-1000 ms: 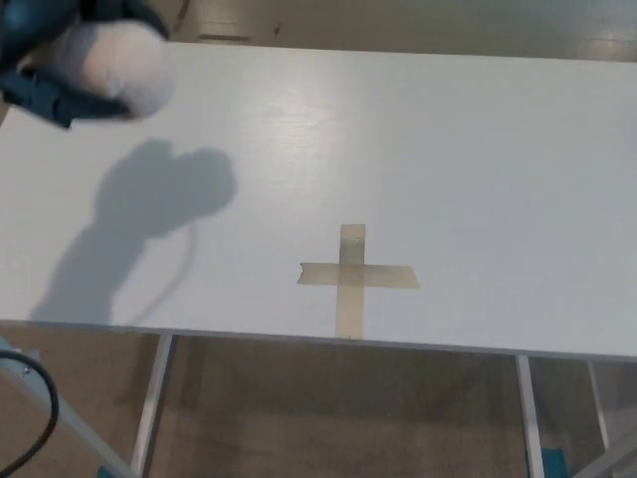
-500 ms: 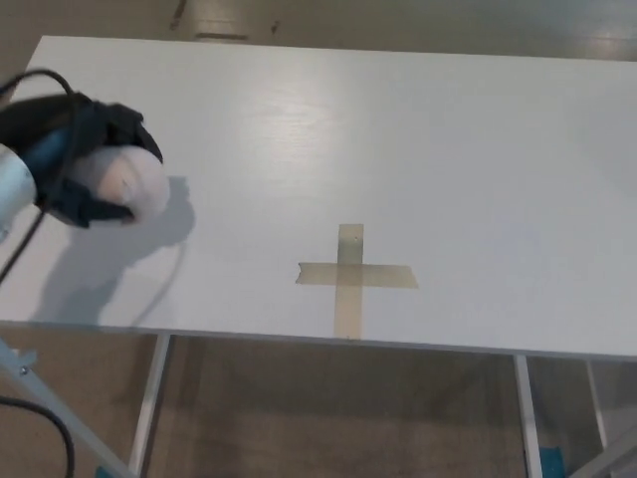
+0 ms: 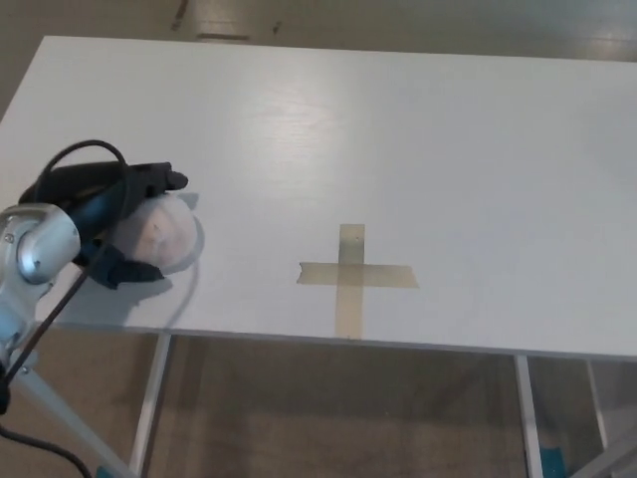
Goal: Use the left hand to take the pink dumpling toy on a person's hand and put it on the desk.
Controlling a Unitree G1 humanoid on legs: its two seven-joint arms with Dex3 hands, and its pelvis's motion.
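Black and thick-fingered, the robot's left hand comes in from the left side of the head view and is clamped around the dumpling toy, a pale, rounded thing that looks more whitish than pink in this light. One finger curves over the top of the toy and another dark part of the hand shows beneath it, so the toy sits between them. Hand and toy are low over the desk, near its front left corner and close to the front edge; whether the toy touches the surface cannot be told, though a soft shadow lies right beside it on the white top. Behind the hand a silver wrist leads off toward the lower left, with a black cable looping above it. A cross of tan tape is stuck flat on the desk near the middle of the front edge, well apart from the toy. Under the front edge, white desk legs stand on a brownish floor. No right hand shows.
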